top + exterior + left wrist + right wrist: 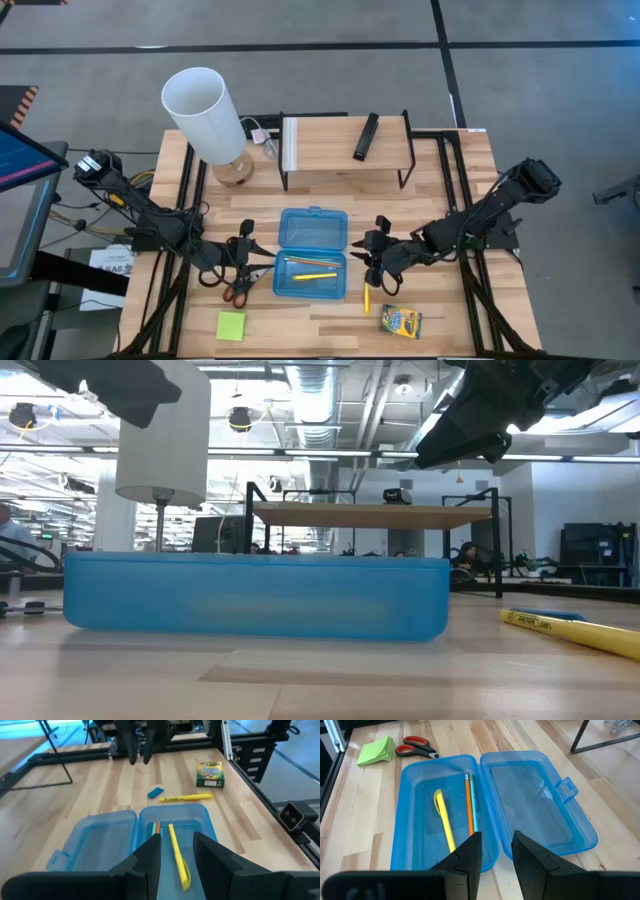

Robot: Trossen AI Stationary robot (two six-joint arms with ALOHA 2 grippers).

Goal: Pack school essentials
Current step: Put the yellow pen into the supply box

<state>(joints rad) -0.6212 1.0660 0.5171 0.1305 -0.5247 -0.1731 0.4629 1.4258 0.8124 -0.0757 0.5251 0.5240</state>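
The light wooden worktop [450,200] is filling mid-frame of the high view. At its centre, the translucent blue hinged plastic case [311,254] is lying open, holding a yellow highlighter [445,822], an orange pencil [469,805] and what looks like a teal one. The left claw [240,262] is hovering just left, parted and empty. The right claw [372,258] is hovering just right, likewise released. The yellow-green crayon box [401,321] is sitting lower right, the orange-handled scissors [237,290] and lime-green sticky-note pad [231,325] lower left.

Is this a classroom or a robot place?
Probably a robot lab or workshop, not a classroom. Two robot arms hang over a wooden table, bare pipes and lights run along the ceiling, and more workbenches stand behind. The blue case holds pencils.
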